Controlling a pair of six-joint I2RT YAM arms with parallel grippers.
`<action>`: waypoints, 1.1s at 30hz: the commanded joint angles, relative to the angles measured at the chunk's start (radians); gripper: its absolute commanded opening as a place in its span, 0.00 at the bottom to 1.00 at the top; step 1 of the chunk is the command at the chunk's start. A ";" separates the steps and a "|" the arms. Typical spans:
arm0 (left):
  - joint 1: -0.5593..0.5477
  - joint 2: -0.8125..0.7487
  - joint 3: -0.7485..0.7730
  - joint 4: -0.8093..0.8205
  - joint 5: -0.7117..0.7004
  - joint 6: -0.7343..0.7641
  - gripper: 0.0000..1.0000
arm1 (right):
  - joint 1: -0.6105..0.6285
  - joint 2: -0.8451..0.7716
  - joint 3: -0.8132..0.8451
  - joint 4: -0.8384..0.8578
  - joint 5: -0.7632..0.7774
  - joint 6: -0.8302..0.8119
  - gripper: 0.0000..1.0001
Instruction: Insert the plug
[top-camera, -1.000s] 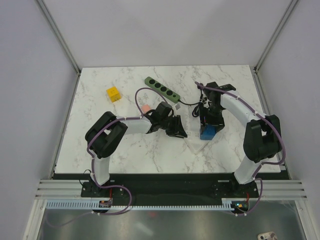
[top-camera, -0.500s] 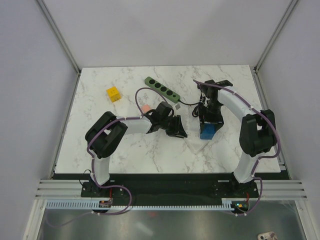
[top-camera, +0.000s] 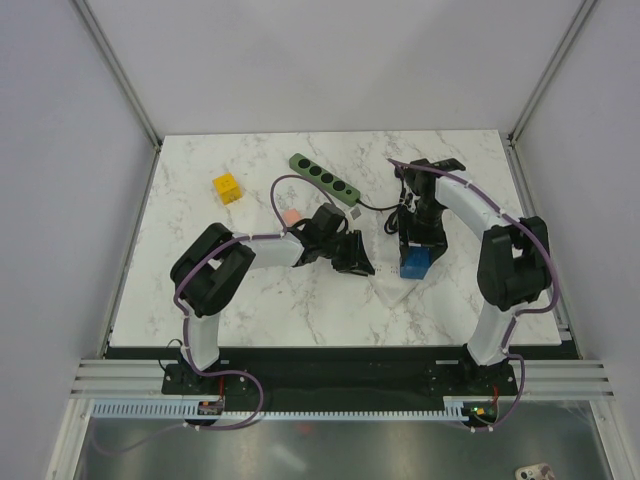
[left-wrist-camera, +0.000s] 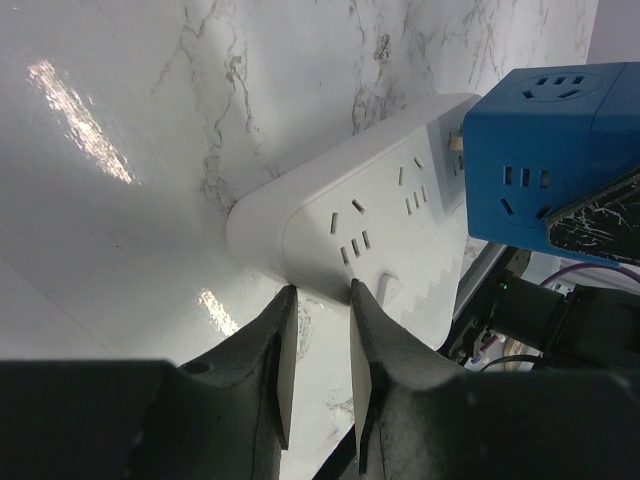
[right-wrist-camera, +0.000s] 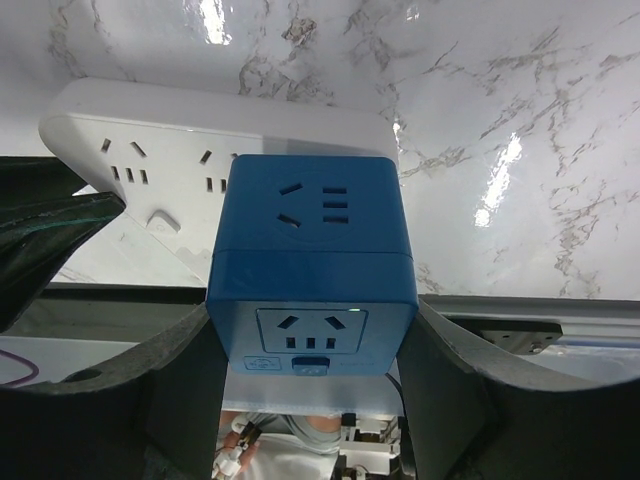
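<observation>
The plug is a blue cube adapter (right-wrist-camera: 310, 240) with my right gripper (right-wrist-camera: 312, 335) shut on its sides. The cube (left-wrist-camera: 550, 140) sits against the top face of a white power strip (left-wrist-camera: 340, 210) at the strip's far end. A brass prong shows in the narrow gap between them, and a small green light glows on the cube. In the top view the cube (top-camera: 415, 263) is under my right gripper (top-camera: 418, 245). My left gripper (left-wrist-camera: 318, 295) is nearly closed, its tips pinching the near edge of the strip (right-wrist-camera: 150, 130). From above, the left gripper (top-camera: 355, 255) lies left of the cube.
A green power strip (top-camera: 325, 180) lies at the back centre, with a black cable running right toward my right arm. A yellow cube (top-camera: 227, 187) sits at the back left. A small pink object (top-camera: 291, 216) lies beside my left forearm.
My right arm's elbow has shifted slightly. The blue cube and both grippers stay where they were.
</observation>
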 joint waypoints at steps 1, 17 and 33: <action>-0.011 0.073 -0.015 -0.061 -0.168 0.056 0.31 | -0.009 0.179 -0.089 0.117 0.150 0.017 0.00; -0.011 0.078 -0.015 -0.061 -0.176 0.061 0.31 | -0.012 0.272 -0.030 0.115 0.166 -0.003 0.00; -0.017 0.053 -0.052 -0.070 -0.182 0.024 0.31 | -0.011 0.227 -0.057 0.102 0.235 0.090 0.00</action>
